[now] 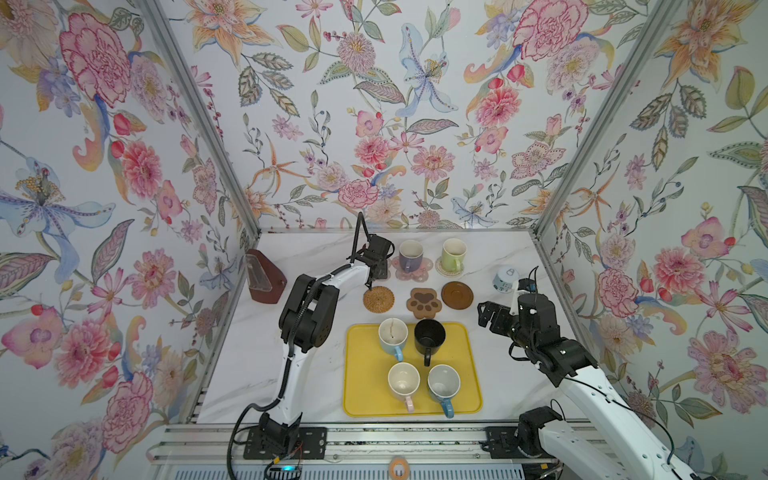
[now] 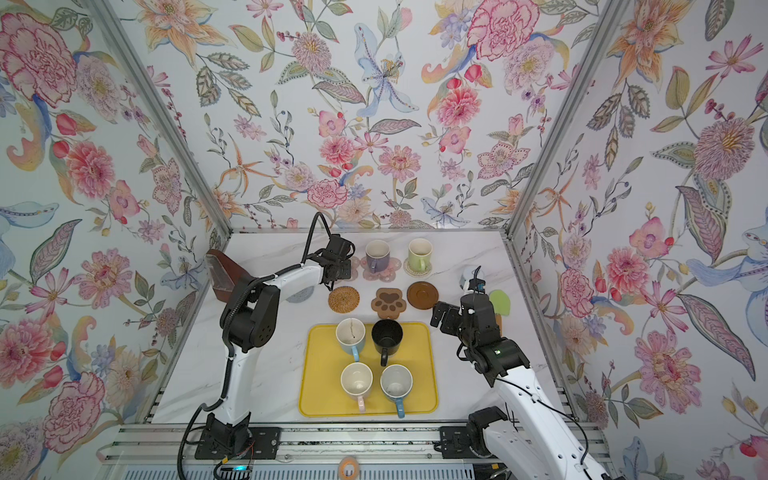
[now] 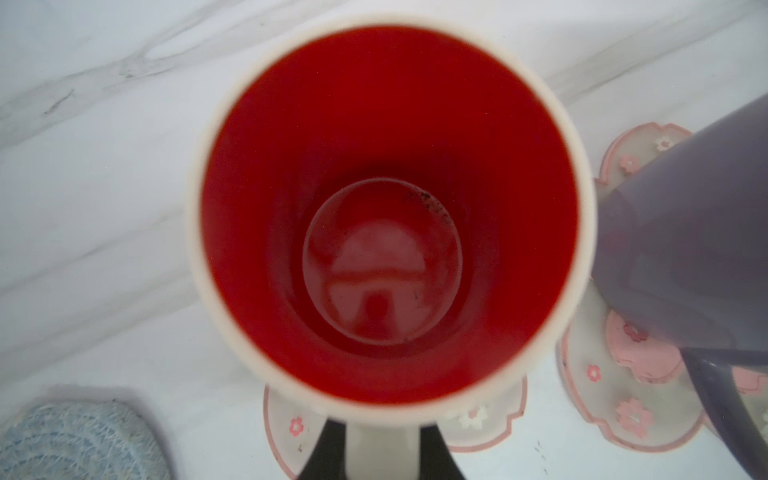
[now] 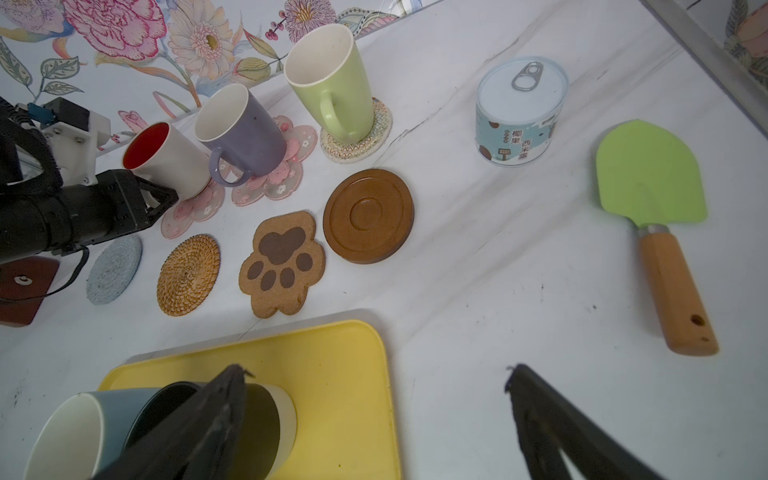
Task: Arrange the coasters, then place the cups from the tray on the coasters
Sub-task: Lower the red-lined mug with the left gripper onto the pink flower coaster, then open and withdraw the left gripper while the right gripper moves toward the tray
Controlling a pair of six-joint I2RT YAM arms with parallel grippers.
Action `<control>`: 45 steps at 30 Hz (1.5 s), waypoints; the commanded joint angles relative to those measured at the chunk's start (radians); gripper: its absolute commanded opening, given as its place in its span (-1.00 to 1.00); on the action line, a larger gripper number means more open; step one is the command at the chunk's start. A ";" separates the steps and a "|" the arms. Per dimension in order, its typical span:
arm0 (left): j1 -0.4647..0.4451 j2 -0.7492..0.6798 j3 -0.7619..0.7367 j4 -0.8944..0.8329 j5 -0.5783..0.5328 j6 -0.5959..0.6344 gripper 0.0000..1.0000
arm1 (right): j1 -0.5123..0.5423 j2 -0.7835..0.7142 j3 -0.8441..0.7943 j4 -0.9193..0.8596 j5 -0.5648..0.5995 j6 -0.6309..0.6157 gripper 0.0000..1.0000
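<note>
My left gripper (image 3: 380, 457) clamped the red-lined mug (image 3: 390, 216) by its handle, so near the lilac mug (image 3: 681, 249) that a skewed release risked bumping it.

Four mugs (image 1: 392, 336) crowded the yellow tray (image 1: 360, 386), leaving only narrow gaps between them. Just beyond the tray, the rattan coaster (image 1: 378, 299), paw coaster (image 1: 424, 303) and wooden coaster (image 1: 457, 295) lay flat and bare, open from above. Farther beyond, the white mug (image 4: 166, 160), lilac mug (image 1: 411, 255) and green mug (image 1: 453, 254) stood close together. Right of the tray, bare marble ran to the can (image 4: 521, 110) and spatula (image 4: 652, 232). The left arm (image 1: 316, 307) rose left of the tray.
</note>
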 commanded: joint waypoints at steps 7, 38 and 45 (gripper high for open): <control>0.015 -0.044 -0.062 0.025 0.016 -0.034 -1.00 | -0.006 -0.010 -0.012 -0.018 0.001 -0.010 0.98; 0.017 -0.467 -0.357 0.178 0.044 -0.062 0.98 | -0.007 0.011 -0.009 -0.003 -0.031 0.012 0.99; 0.013 -0.960 -0.960 0.512 0.083 -0.138 0.98 | -0.004 0.067 -0.001 0.021 -0.036 0.023 0.98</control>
